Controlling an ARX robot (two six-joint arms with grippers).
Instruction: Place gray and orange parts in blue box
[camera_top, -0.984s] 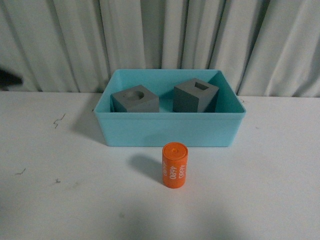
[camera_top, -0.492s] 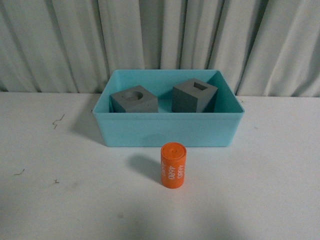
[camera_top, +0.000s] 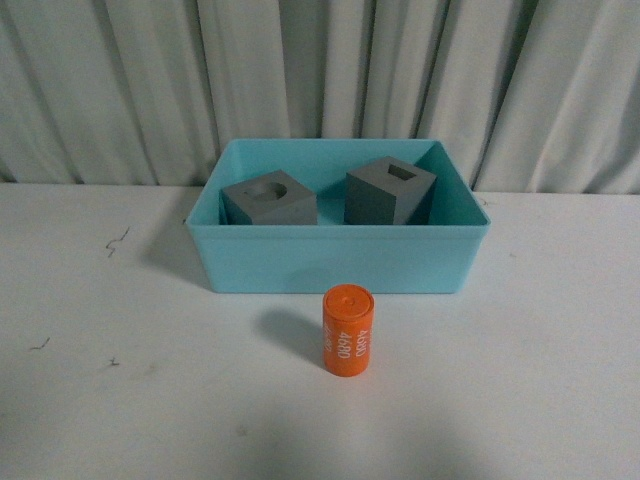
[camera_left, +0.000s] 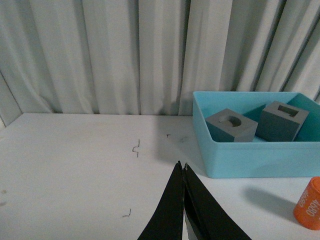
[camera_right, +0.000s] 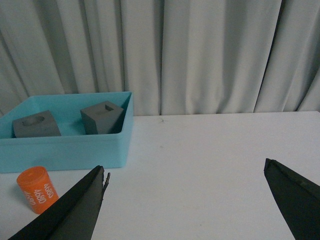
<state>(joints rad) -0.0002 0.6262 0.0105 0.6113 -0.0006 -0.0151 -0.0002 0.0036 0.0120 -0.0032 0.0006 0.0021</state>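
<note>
Writing: the orange cylinder (camera_top: 347, 343) has "4680" printed in white along its side. A second row beside it looks like the same digits, but it curves partly out of view.
Left end effector: the left end effector (camera_left: 182, 172) is clenched, its black fingers pressed together to a point with nothing between them. It is over the bare counter (camera_top: 120, 400), well to the left of the box.
Right end effector: the right end effector (camera_right: 184, 167) is spread wide, with one finger at each side of its wrist view. It is empty and touches nothing.
Container: the blue box (camera_top: 330, 262) sits on the counter in front of a pale curtain (camera_top: 120, 90).
Contents, left: a gray cube with a round recess (camera_top: 270, 202) lies in the left half of the box, recess facing up.
Contents, right: a gray cube with a rectangular recess (camera_top: 390, 193) is in the right half. It sits tilted, with a gap between it and the other cube.
Outside the box: the orange cylinder stands upright on the counter just in front of the middle of the box's front wall, not touching it.
</note>
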